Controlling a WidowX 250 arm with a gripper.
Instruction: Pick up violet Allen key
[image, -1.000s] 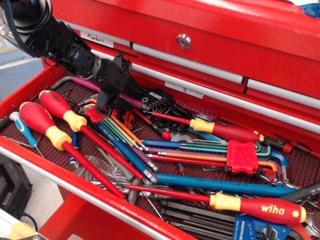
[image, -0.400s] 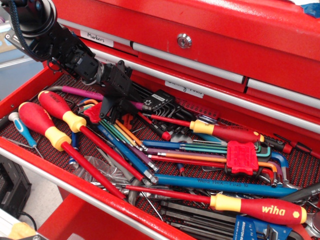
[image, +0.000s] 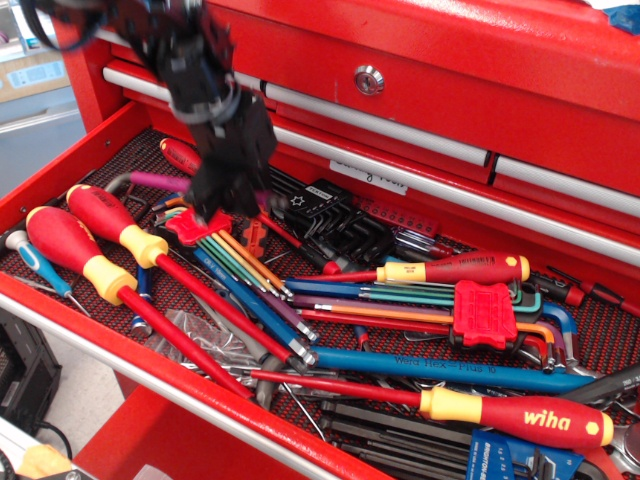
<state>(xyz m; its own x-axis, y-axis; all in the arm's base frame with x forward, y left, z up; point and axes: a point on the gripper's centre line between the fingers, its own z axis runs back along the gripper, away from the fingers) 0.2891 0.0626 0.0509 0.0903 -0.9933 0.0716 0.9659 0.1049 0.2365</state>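
Note:
The violet Allen key (image: 160, 181) lies at the back left of the open red drawer (image: 60, 170). Its magenta shaft points right and its grey bent end (image: 116, 184) points left. My black gripper (image: 222, 203) comes down from the upper left and stands over the shaft's right part, with its fingers on either side of the shaft and closed on it. The shaft's right part is hidden under the gripper. The key sits low, just above the other tools.
Two red-and-yellow screwdrivers (image: 95, 240) lie at the left. A red holder with a fan of coloured hex keys (image: 235, 255) lies just below the gripper. Black hex keys (image: 335, 220), a long blue hex key (image: 450, 368) and a second red key holder (image: 484, 313) lie to the right. The closed cabinet front (image: 400, 90) rises behind.
The arm has swung round and now comes down from above. The key's grey end has dropped lower in the drawer. The screwdrivers have shifted slightly left.

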